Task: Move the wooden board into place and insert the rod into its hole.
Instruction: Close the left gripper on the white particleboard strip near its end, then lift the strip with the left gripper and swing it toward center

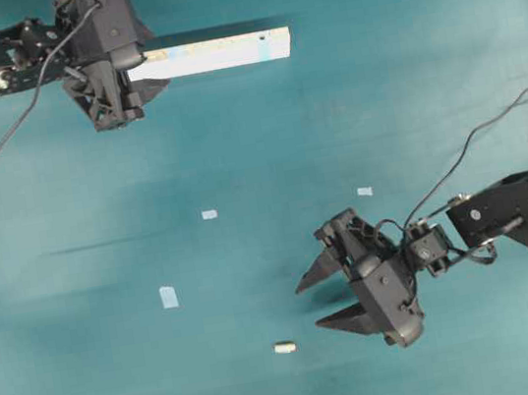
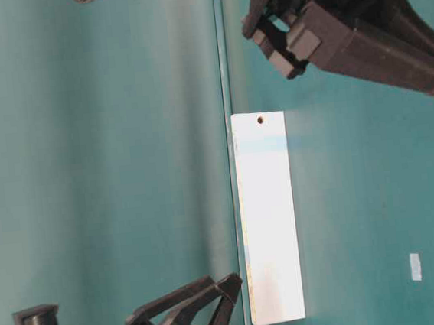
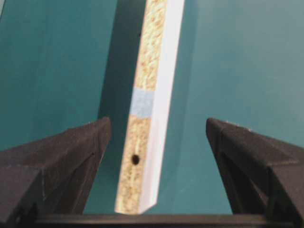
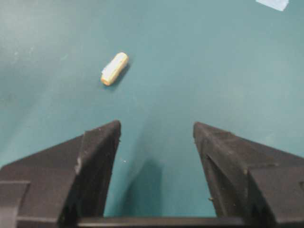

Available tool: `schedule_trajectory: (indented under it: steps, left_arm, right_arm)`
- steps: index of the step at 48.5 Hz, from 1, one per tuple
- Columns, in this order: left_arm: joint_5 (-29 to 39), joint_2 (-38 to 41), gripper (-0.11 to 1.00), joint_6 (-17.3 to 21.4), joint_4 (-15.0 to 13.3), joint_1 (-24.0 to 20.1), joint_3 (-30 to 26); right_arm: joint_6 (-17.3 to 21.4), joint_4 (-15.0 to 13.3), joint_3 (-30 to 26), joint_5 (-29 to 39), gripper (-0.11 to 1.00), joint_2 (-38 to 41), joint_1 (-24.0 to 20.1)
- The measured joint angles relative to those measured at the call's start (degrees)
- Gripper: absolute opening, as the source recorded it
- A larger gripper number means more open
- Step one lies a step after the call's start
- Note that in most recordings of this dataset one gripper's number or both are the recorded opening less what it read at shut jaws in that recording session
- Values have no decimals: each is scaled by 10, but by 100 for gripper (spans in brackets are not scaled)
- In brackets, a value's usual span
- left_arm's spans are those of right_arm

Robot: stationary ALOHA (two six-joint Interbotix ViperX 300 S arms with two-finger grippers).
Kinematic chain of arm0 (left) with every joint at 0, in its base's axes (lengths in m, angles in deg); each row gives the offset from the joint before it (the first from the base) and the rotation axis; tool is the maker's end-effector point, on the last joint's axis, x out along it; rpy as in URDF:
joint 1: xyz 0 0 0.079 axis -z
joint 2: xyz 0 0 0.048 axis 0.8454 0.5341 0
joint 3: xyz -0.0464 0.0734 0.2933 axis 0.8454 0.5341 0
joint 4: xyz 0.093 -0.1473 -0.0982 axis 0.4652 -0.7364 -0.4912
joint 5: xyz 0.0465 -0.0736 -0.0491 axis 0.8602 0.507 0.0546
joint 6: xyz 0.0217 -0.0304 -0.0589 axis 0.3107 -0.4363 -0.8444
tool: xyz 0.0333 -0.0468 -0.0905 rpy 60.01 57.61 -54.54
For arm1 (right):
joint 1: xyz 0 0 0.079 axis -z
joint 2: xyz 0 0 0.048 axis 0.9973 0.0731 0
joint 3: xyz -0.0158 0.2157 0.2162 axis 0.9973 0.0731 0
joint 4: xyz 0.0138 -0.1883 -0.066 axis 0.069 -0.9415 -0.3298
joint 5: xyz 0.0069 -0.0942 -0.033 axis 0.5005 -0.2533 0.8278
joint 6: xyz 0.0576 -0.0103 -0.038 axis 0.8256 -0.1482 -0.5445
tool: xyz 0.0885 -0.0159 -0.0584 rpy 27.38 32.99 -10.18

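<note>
the wooden board (image 1: 218,53) lies on the worktop (image 1: 255,139), stiff and light, its end between the left fingers (image 3: 71,152), released. the rod (image 1: 284,347), small and rollable, lies well away from the board, just ahead of the right fingers (image 4: 95,156), also released.

board (image 1: 218,53) at table's far edge — rod (image 1: 284,347) near front

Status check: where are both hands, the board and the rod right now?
Left hand open, straddling the wooden board, no contact seen. Right hand open, empty, rod loose on table just ahead. Hole unfilled. Nothing blocking either.
</note>
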Motion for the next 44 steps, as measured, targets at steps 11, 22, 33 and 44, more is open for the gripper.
schedule_trajectory:
  steps: [11, 22, 33, 44]
  left_arm:
    - [-4, 66, 90, 6, 0, -4, -18]
    - [-51, 102, 90, 6, 0, -7, -23]
    - [-89, 125, 90, 21, 1, -12, -25]
    - [-103, 148, 89, 21, 0, -13, -25]
  right_arm:
    - [0, 0, 0, 10, 72, 0, 0]
    - [4, 0, 1, 16, 72, 0, 0]
    - [6, 0, 0, 17, 72, 0, 0]
    - [6, 1, 0, 22, 72, 0, 0]
